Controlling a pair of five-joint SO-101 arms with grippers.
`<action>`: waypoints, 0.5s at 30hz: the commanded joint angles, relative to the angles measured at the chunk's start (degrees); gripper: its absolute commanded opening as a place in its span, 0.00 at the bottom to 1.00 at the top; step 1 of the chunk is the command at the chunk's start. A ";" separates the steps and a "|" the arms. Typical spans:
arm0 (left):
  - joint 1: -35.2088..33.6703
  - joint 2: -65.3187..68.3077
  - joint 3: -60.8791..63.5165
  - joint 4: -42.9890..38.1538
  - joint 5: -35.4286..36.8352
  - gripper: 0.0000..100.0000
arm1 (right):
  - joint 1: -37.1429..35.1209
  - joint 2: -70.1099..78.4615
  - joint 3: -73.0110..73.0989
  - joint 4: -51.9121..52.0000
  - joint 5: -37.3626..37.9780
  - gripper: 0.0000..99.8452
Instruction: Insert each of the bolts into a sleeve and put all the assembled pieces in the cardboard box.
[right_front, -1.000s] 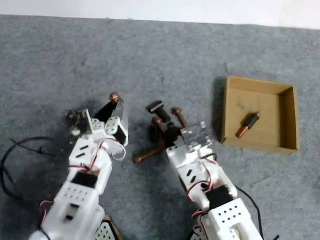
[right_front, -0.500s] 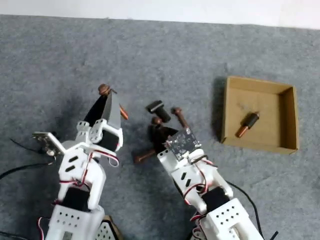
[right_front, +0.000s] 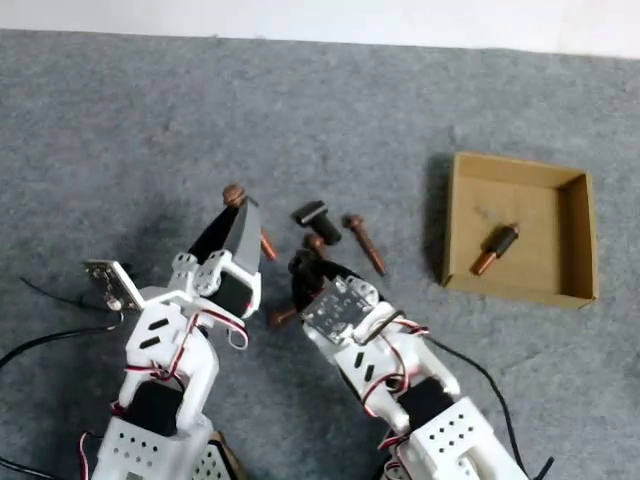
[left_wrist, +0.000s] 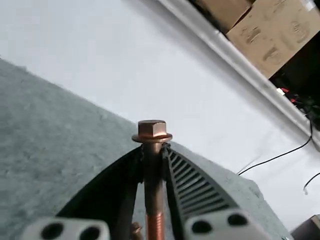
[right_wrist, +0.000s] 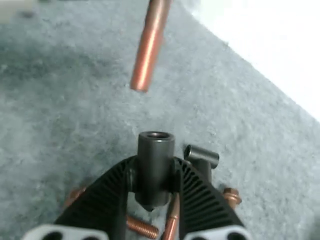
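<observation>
My left gripper (right_front: 243, 222) is shut on a copper bolt (right_front: 234, 196), whose hex head (left_wrist: 151, 131) sticks out past the fingertips (left_wrist: 172, 159) while the threaded end (right_wrist: 148, 45) points toward the other arm. To its right, my right gripper (right_front: 305, 272) is shut on a black sleeve (right_wrist: 155, 162), open bore facing up, just below and apart from that bolt end. Two loose black sleeves (right_front: 312, 214) and a loose bolt (right_front: 365, 243) lie on the carpet beyond it. The cardboard box (right_front: 570, 240) at the right holds one assembled piece (right_front: 497, 248).
Another bolt (right_front: 281, 316) lies on the grey carpet between the arms, partly under my right gripper; more bolts (right_wrist: 144, 227) lie below the held sleeve. Black cables (right_front: 30, 300) trail at the left edge. A white wall borders the carpet at the back.
My left gripper swung left, then back right with the bolt, its shaft now angled toward the right gripper. My right gripper shifted left and turned with the sleeve.
</observation>
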 joint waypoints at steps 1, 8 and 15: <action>1.45 -1.01 1.19 -0.09 0.26 0.01 | -0.84 -1.36 1.80 -6.81 2.02 0.00; 1.36 -1.01 1.19 0.00 0.44 0.01 | -1.45 -1.36 5.41 -14.46 2.46 0.00; 1.36 -1.01 1.19 0.00 0.44 0.01 | -4.44 -1.36 7.25 -15.87 9.32 0.00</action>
